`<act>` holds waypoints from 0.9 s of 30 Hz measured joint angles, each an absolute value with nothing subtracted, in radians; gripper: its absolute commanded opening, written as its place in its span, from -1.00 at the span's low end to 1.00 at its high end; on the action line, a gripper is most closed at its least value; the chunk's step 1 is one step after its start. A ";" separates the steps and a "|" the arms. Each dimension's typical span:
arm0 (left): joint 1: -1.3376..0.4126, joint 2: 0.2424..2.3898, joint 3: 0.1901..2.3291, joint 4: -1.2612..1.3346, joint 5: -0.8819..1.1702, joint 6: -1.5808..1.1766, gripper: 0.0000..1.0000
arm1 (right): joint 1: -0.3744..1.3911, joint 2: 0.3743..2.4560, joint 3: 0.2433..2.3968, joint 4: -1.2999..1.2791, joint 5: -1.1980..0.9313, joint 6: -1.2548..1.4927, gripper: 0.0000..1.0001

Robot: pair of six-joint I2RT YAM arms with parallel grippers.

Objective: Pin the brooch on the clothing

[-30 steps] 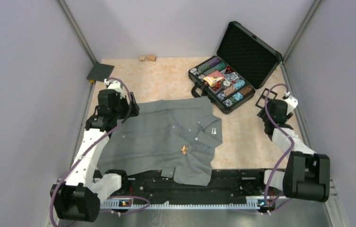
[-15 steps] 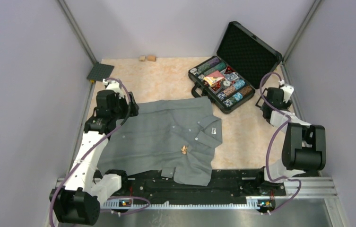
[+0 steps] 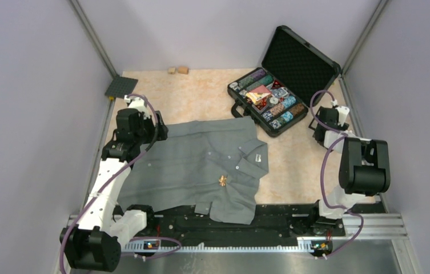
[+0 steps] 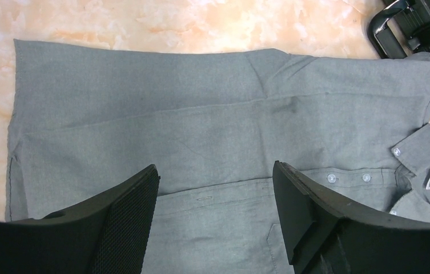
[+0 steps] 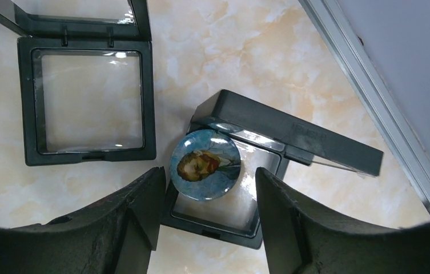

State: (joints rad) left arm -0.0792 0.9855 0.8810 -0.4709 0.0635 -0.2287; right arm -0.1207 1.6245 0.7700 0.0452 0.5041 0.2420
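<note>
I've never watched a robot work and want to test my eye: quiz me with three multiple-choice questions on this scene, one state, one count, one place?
1. The left gripper above the grey shirt is: A) shut on a button B) open and empty C) clamping the collar
2. Black display boxes in the right wrist view: A) one B) two C) four
3. The round blue brooch lies: A) on the shirt B) in the left gripper C) in a display box
Answers: 1B, jaws apart, only cloth between; 2B, an empty box sits beside the brooch's; 3C, it rests there under the open right gripper.
</note>
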 measured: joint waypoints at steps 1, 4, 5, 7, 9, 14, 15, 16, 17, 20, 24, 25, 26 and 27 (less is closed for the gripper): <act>-0.079 0.986 0.881 -0.471 0.064 -0.229 0.54 | -0.121 1.632 0.773 0.044 0.505 0.238 0.19; -0.079 0.986 0.881 -0.471 0.068 -0.229 0.54 | -0.121 1.653 0.780 0.057 0.506 0.234 0.13; -0.079 0.986 0.881 -0.471 0.070 -0.229 0.54 | -0.121 1.659 0.784 0.060 0.507 0.231 0.11; -0.079 0.987 0.881 -0.471 0.072 -0.229 0.54 | -0.121 1.670 0.794 0.064 0.511 0.228 0.06; -0.079 0.987 0.881 -0.471 0.076 -0.229 0.54 | -0.121 1.673 0.795 0.068 0.511 0.227 -0.01; -0.079 0.992 0.881 -0.469 0.089 -0.230 0.53 | -0.121 1.674 0.795 0.068 0.511 0.225 -0.20; -0.079 0.994 0.881 -0.469 0.090 -0.230 0.53 | -0.121 1.674 0.795 0.068 0.511 0.224 -0.24; -0.079 0.994 0.881 -0.469 0.090 -0.230 0.53 | -0.121 1.674 0.795 0.068 0.511 0.224 -0.27; -0.079 0.994 0.881 -0.469 0.090 -0.230 0.53 | -0.121 1.674 0.795 0.068 0.511 0.220 -0.32; -0.079 0.994 0.881 -0.465 0.090 -0.230 0.53 | -0.121 1.673 0.795 0.073 0.513 0.217 -0.55; -0.079 0.994 0.881 -0.464 0.089 -0.230 0.53 | -0.121 1.666 0.794 0.084 0.519 0.210 -0.73; -0.079 0.994 0.881 -0.464 0.089 -0.230 0.53 | -0.121 1.661 0.793 0.084 0.522 0.210 -0.80; -0.079 0.994 0.881 -0.464 0.090 -0.230 0.53 | -0.121 1.653 0.793 0.084 0.526 0.209 -0.84; -0.079 0.994 0.881 -0.464 0.090 -0.230 0.53 | -0.121 1.644 0.793 0.086 0.529 0.210 -0.88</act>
State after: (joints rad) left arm -0.0792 0.9936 0.8806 -0.4637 0.0898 -0.2298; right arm -0.1207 1.6444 0.7929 0.0860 0.5285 0.2096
